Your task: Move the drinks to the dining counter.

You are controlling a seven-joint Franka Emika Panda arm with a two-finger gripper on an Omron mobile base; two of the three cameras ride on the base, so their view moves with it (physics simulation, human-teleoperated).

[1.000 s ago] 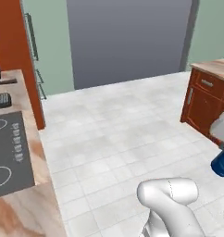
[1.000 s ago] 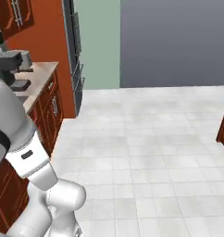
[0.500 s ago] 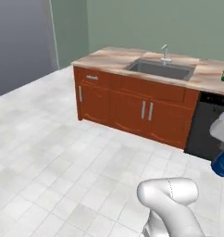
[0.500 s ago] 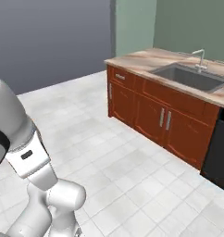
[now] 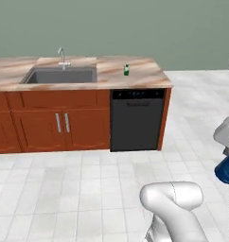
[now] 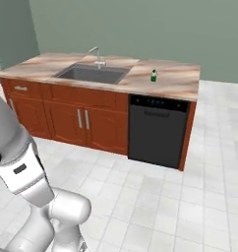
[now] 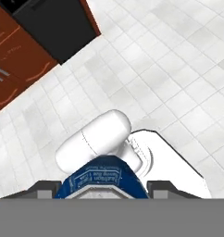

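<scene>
Grey-green wall, dining counter [image 5: 135,75] with its sink [image 5: 59,75] ahead across tiled floor.
My gripper [image 7: 102,187] is clamped on the blue can [image 7: 102,180], carried low at my right; the carton [image 5: 127,70] already stands on the slab. Since half a second ago the counter has swung square-on; next I close in and set down.

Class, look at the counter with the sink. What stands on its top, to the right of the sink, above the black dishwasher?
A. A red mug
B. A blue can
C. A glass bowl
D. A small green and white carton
D: a small green and white carton stands upright on the counter, right of the sink and above the dishwasher; the blue can is in the pincer.
</scene>
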